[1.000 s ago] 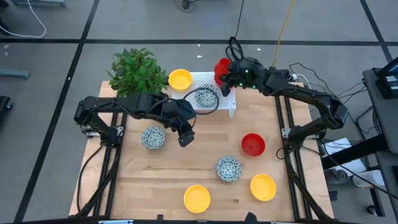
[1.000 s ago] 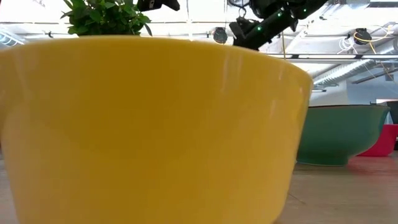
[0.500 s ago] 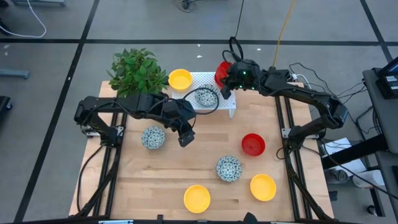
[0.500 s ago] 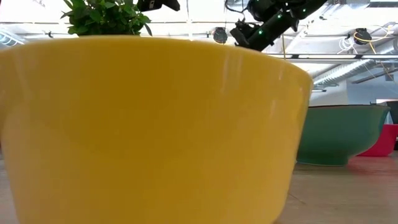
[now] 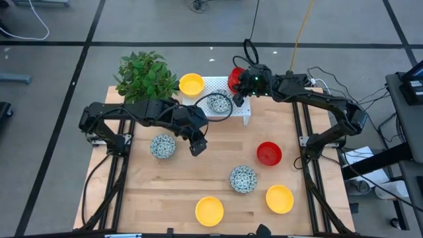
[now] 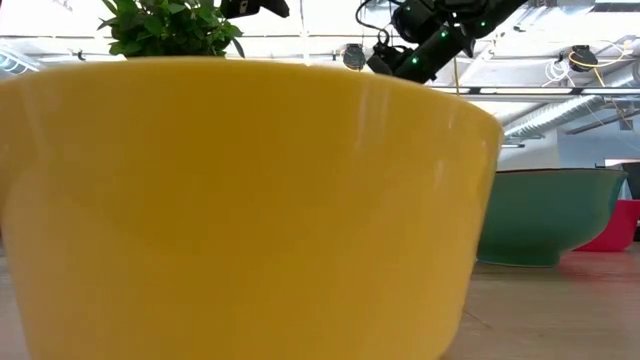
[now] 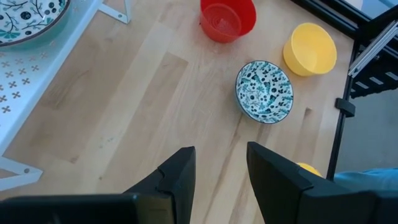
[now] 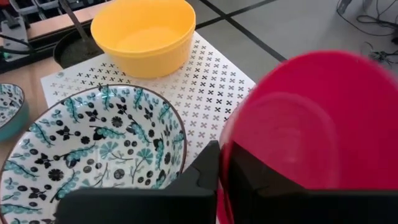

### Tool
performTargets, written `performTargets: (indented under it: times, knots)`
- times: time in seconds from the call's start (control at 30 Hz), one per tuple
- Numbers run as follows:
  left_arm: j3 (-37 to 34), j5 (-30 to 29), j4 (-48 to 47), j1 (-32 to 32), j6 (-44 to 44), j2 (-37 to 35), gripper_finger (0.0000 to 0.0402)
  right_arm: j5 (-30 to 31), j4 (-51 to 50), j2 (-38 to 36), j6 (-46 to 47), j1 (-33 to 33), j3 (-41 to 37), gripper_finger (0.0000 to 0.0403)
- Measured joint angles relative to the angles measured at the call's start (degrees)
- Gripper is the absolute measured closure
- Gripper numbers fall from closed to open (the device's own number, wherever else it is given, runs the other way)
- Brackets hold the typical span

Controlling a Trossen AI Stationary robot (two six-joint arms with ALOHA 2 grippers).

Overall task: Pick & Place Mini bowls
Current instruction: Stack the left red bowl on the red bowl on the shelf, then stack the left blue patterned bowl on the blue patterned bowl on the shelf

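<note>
The right arm reaches across the table's far edge, its right gripper (image 5: 238, 84) clamped on the rim of a red bowl (image 5: 234, 75) held tilted above the right end of the white rack (image 5: 243, 106). On the rack sit a speckled bowl (image 5: 219, 103) and a yellow bowl (image 5: 192, 84) — the rack's right part is bare. Compared with a second ago, the red bowl has come down slightly over the rack. The left gripper (image 5: 196, 147) hovers mid-table, fingers narrowly apart, holding nothing, beside another speckled bowl (image 5: 162, 146). Open wood lies between.
</note>
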Motion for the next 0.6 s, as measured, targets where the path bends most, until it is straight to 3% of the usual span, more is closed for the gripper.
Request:
performTargets:
  times: [0.37,0.53,0.6]
  knots:
    - [0.00,0.00,-0.61,0.00,0.65,0.00,0.0256,-0.14,4.76,-1.38,0.83,0.09,0.00,0.0255]
    - [0.00,0.00,-1.65,0.00,0.65,0.00,0.0256,-0.06,5.05,-5.60,1.94,0.57,0.07,0.0232]
    - [0.00,0.00,-1.82,0.00,0.64,0.00,0.0256,2.93,2.32,-7.86,1.91,0.59,0.07,0.0232]
